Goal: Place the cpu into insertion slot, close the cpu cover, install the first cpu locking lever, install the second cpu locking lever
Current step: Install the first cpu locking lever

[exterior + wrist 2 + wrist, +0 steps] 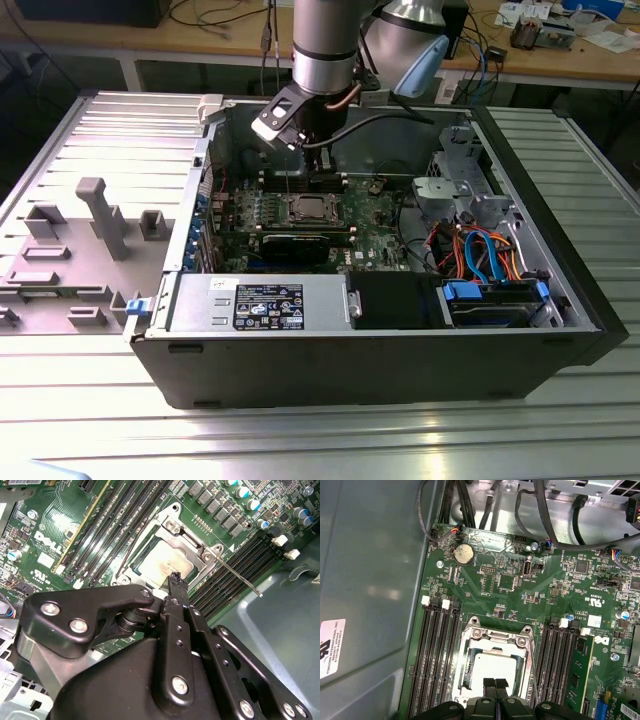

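Observation:
The cpu (495,667) lies in the insertion slot (307,208) on the green motherboard. Its silver top (162,562) shows through the window of the cpu cover (492,639), which lies flat over it. My gripper (495,684) hangs just above the socket's edge, fingers pressed together with nothing between them. In the second wrist view the gripper (175,577) tip overlaps the near rim of the cover (187,535). One thin locking lever (240,577) sticks out from a socket corner, free of its catch. A second thin lever (131,547) runs along the opposite side.
Black memory slots (437,650) flank the socket on both sides. The open computer case (360,340) holds a power supply (262,303), a drive cage (455,190) and coloured cables (480,250). A grey fixture plate (70,240) lies at the exterior view's left.

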`<state>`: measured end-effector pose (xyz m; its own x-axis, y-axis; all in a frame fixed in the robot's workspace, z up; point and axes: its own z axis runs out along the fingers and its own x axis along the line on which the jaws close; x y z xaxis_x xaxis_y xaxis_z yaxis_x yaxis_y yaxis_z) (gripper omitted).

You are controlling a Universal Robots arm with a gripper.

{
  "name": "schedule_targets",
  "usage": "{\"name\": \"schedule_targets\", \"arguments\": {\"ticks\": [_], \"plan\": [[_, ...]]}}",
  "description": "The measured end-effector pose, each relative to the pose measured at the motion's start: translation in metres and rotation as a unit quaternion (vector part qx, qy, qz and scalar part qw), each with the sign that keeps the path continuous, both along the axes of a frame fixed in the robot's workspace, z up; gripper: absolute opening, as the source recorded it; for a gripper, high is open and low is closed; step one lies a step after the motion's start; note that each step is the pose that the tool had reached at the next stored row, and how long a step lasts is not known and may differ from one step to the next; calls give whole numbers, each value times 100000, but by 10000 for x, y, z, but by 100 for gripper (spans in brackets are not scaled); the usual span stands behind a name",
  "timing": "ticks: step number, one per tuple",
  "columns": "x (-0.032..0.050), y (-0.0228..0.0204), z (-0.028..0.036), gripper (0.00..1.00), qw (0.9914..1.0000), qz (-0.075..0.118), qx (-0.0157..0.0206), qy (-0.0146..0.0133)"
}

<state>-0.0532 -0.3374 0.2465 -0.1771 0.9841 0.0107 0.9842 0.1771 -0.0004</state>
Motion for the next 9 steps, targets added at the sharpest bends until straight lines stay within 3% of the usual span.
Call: {"name": "schedule_targets", "arguments": {"ticks": [6,8,9], "plan": [[0,0,0,11,100000,12,13,-9],[0,0,14,11,100000,75,3,9],[0,0,50,11,100000,106,3,52]]}}
